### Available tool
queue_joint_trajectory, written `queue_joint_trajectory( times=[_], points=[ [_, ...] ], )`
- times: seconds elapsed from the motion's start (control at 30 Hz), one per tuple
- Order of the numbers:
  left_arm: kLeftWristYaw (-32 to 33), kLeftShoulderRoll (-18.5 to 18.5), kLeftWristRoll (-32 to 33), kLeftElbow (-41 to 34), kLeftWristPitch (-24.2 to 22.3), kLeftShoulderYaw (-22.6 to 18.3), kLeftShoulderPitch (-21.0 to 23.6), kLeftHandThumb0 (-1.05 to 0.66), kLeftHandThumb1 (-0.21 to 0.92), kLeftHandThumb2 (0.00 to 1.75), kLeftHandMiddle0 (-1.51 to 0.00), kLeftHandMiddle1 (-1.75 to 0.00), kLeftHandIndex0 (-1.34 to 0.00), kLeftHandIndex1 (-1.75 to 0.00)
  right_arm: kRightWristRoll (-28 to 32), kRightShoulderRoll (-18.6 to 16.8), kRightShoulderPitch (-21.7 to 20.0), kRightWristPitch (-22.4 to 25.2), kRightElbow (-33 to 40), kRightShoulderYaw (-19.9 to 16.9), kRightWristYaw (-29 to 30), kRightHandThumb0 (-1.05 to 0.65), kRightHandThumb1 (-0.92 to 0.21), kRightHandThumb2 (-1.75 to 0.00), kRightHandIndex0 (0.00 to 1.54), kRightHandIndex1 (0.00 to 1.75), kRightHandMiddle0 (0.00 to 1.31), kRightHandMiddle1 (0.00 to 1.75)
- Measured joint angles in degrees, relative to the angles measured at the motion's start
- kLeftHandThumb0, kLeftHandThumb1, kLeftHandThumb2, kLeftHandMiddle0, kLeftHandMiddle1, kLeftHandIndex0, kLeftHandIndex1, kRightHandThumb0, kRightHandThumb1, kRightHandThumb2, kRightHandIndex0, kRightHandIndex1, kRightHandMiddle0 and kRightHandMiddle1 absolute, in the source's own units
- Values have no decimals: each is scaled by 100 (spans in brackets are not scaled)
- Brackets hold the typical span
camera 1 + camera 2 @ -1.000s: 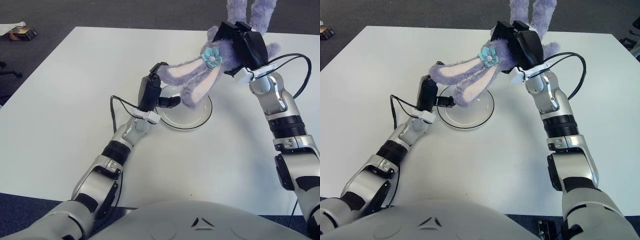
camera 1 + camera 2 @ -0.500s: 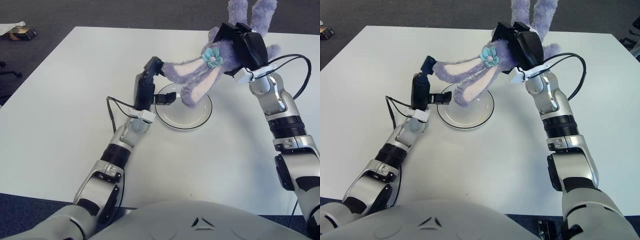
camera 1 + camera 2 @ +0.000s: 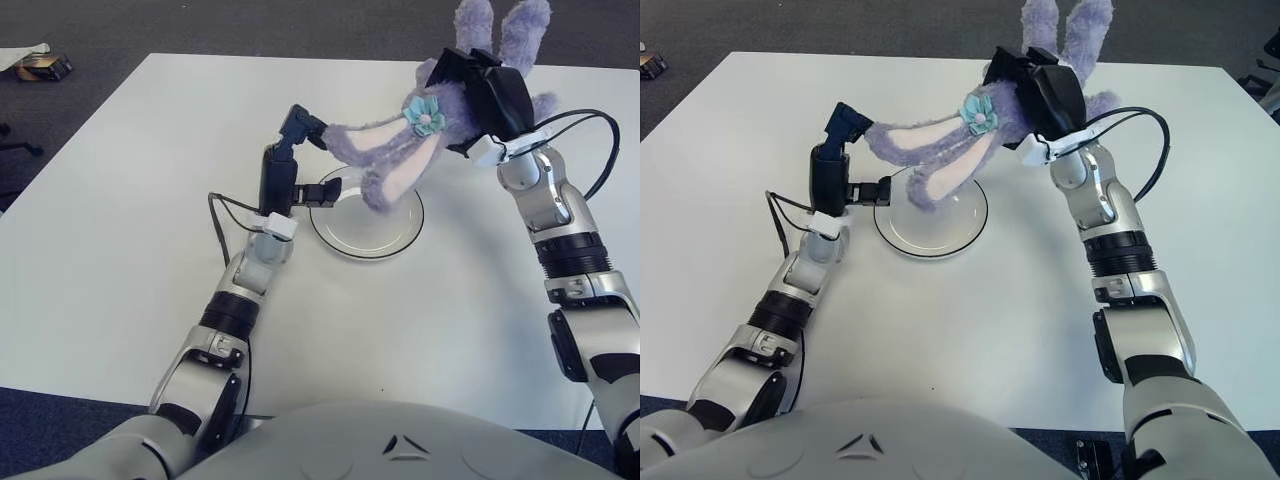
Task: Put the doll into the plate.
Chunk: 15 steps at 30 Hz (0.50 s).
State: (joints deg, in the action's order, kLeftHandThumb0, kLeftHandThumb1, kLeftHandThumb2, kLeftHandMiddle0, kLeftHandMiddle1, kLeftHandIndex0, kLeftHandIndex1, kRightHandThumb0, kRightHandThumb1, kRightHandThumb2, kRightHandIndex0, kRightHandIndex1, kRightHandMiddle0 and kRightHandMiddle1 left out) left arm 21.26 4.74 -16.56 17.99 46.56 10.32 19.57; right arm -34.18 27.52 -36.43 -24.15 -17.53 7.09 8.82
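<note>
A purple plush rabbit doll (image 3: pixel 400 150) with a blue flower on its head hangs head-down in the air, held by my right hand (image 3: pixel 485 90), whose fingers are curled around its body. Its long ears droop down to the left, over the white round plate (image 3: pixel 395 238) on the table. The legs stick up past my right hand at the top of the view. My left hand (image 3: pixel 312 158) stands upright just left of the plate, fingers spread. One finger reaches up beside the tip of the upper ear, and another points over the plate's left rim.
The white table (image 3: pixel 120 200) stretches wide around the plate, with dark carpet beyond its far edge. A small dark object (image 3: pixel 42 66) lies on the floor at the far left. Black cables loop off both wrists.
My left hand has risen and shifted left, off the plate's rim, one finger reaching up toward the ear tip. The doll and my right hand have barely moved.
</note>
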Motion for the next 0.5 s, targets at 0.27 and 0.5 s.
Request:
queue_joint_trajectory(
  times=[0.27,0.5],
  points=[
    [-1366,228,1662,364,-874,-531,-11,-1,30,134,-64,-175,-43,-168,-4,-6,35,-202,133,9,87,0,-9,-157,79,171,55,175],
    [-1708,266,2006,680,-1237,-969,1,-1,29,136,-66,-175,-39,-171,263,-104,177,-277,405,6,-73,0,-8,-158,81,168,56,175]
  ],
)
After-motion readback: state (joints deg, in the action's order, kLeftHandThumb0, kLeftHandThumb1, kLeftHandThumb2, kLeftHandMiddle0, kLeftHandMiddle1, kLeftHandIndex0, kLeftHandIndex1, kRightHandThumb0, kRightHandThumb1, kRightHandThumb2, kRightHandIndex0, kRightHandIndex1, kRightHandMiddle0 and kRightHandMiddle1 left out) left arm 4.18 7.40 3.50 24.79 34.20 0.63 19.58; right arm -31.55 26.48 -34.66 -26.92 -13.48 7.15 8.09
